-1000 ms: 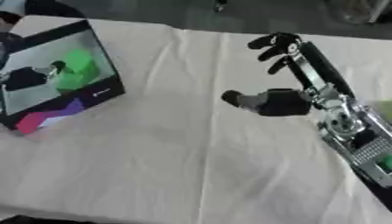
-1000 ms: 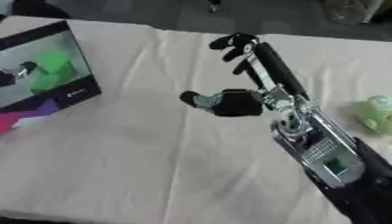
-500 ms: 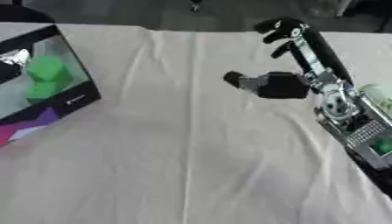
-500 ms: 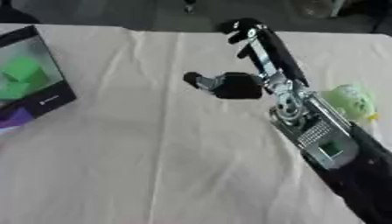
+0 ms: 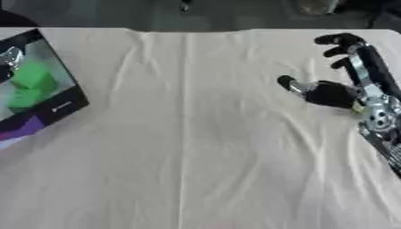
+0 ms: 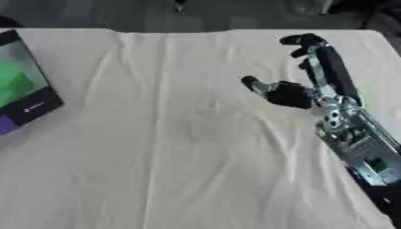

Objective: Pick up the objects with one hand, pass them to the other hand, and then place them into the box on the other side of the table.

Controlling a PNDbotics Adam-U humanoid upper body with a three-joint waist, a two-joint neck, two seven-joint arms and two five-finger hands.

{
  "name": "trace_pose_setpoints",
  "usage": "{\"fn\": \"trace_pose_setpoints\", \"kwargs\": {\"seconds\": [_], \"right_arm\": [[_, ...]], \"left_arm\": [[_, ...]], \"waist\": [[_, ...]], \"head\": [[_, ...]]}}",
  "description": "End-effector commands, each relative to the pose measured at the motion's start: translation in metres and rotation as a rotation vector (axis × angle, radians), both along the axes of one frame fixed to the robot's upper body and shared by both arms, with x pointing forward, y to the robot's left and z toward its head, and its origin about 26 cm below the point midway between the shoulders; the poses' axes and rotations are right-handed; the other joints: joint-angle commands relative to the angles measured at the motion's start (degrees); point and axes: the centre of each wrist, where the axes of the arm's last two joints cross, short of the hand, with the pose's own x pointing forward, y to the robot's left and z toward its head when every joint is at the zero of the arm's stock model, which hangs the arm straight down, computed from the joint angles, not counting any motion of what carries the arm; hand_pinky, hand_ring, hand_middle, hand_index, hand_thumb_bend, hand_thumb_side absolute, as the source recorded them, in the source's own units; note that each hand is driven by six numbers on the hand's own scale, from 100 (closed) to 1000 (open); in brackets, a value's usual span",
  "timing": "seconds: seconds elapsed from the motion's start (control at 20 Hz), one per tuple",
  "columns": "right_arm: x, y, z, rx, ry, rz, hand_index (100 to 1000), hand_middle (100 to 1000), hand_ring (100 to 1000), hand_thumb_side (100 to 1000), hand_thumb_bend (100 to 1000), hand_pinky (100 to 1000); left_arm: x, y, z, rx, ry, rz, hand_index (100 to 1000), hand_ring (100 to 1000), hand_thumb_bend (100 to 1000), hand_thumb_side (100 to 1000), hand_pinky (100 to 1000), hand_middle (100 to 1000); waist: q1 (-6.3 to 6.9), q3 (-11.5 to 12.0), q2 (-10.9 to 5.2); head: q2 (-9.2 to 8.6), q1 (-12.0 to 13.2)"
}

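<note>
Right robot hand (image 6: 301, 89) is held open and empty above the cloth-covered surface (image 5: 196, 147), well apart from the box (image 5: 35, 96) holding green objects (image 5: 31, 85); another pick seems called for next.

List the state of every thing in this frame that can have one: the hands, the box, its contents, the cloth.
Right hand: open, fingers extended, thumb out to the side, holding nothing, above the cloth.
Left hand: partly in view at the left edge.
Black-rimmed box at the table's left edge: open, tilted.
Bright green objects: inside the box, lying together.
Cream tablecloth: spread over the table, lightly creased.
</note>
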Motion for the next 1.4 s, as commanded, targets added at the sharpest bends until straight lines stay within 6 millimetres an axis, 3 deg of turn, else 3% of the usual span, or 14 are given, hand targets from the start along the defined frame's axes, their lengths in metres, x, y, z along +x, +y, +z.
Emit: {"fn": "trace_pose_setpoints", "kwargs": {"seconds": [0.05,0.7,1.4], "right_arm": [[-0.005,-0.018,0.014,-0.043,0.001,-0.056,810,819,770,415,656,701],[-0.010,-0.057,0.038,-0.079,0.151,-0.249,844,857,811,376,640,791],[0.022,-0.122,0.051,-0.125,0.499,-0.232,884,885,859,250,636,946]], "left_arm": [[-0.004,0.005,0.014,0.013,-0.050,0.003,743,679,386,479,896,696],[-0.006,0.002,0.012,-0.014,-0.074,-0.018,739,682,375,474,913,696],[-0.007,-0.002,0.013,-0.024,-0.079,-0.035,736,680,368,472,916,692]], "waist": [[-0.52,-0.2,-0.46],[-0.65,-0.3,-0.43],[-0.48,0.4,-0.07]], "head": [[-0.09,-0.5],[-0.25,-3.9],[-0.42,-6.4]]}}
